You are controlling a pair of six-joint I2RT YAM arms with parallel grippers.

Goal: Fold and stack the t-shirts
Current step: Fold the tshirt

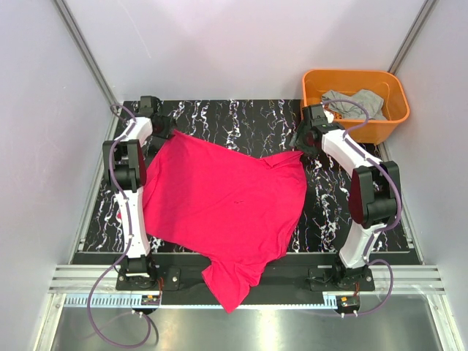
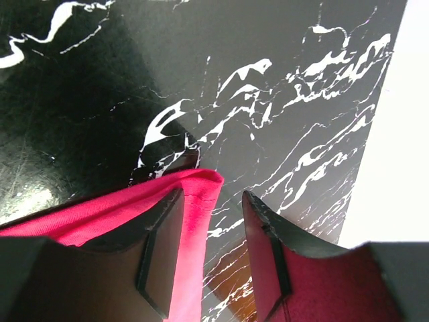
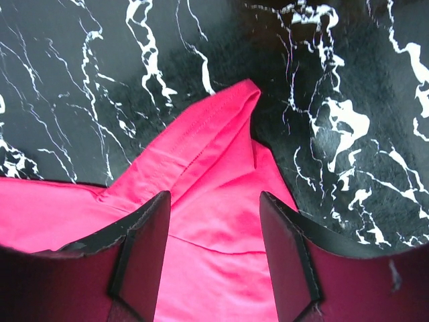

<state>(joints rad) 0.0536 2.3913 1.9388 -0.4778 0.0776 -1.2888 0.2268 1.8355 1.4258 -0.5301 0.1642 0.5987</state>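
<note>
A red t-shirt [image 1: 223, 208] lies spread over the black marble table [image 1: 241, 117], its lower part hanging over the near edge. My left gripper [image 1: 162, 131] is open above the shirt's far left corner [image 2: 201, 184]; the fabric edge lies by its left finger [image 2: 164, 241]. My right gripper [image 1: 301, 140] is open over the shirt's far right corner [image 3: 221, 134], with a folded sleeve between its fingers. Neither holds cloth. A grey t-shirt [image 1: 356, 102] lies in the orange bin.
An orange bin [image 1: 356, 79] stands at the back right, on the table corner. White walls enclose left and back. A metal rail [image 1: 248, 278] runs along the near edge by the arm bases.
</note>
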